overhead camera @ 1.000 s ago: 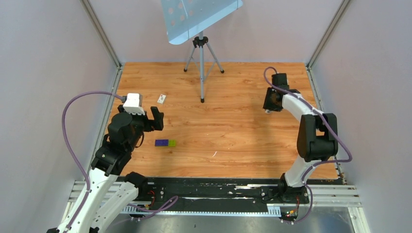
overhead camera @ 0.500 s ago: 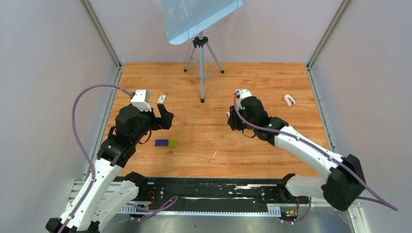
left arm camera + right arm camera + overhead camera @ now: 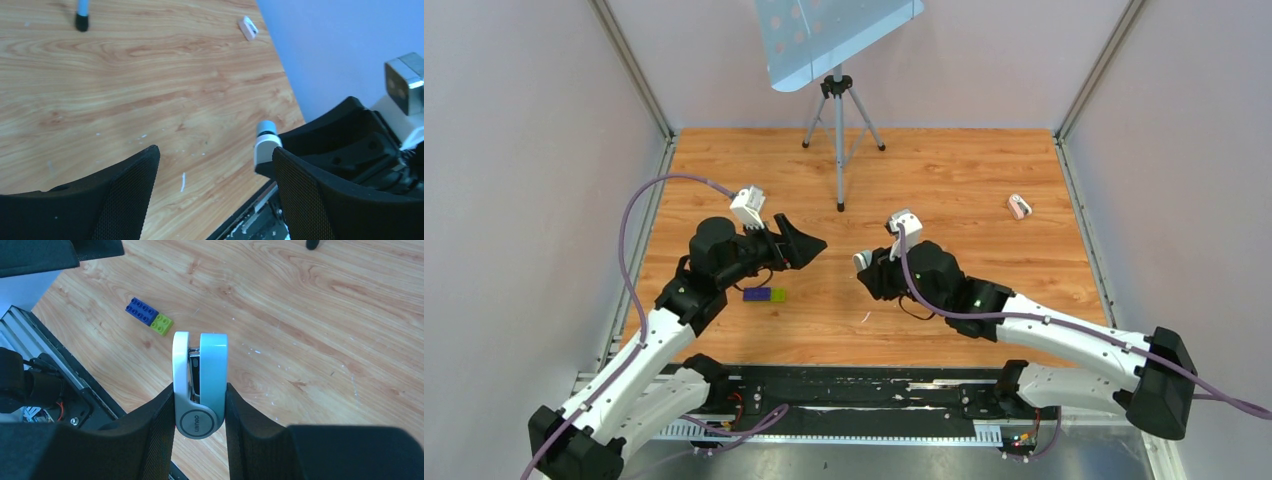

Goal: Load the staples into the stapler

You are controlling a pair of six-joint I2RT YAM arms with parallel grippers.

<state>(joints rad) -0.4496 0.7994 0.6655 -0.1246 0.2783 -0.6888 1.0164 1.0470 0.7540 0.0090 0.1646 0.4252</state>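
- Right wrist view: the right gripper (image 3: 200, 407) is clamped on a white and pale blue stapler (image 3: 200, 375), which is held above the wooden table (image 3: 325, 315).
- Top external view: the stapler sits over the table's middle, its tip toward the left gripper (image 3: 812, 244) but apart from it.
- The left gripper's fingers stand apart with nothing between them.
- A purple-and-green block (image 3: 765, 294) lies near the left arm.
- A small pink-and-white object (image 3: 1019, 206) lies well apart, toward the right edge.
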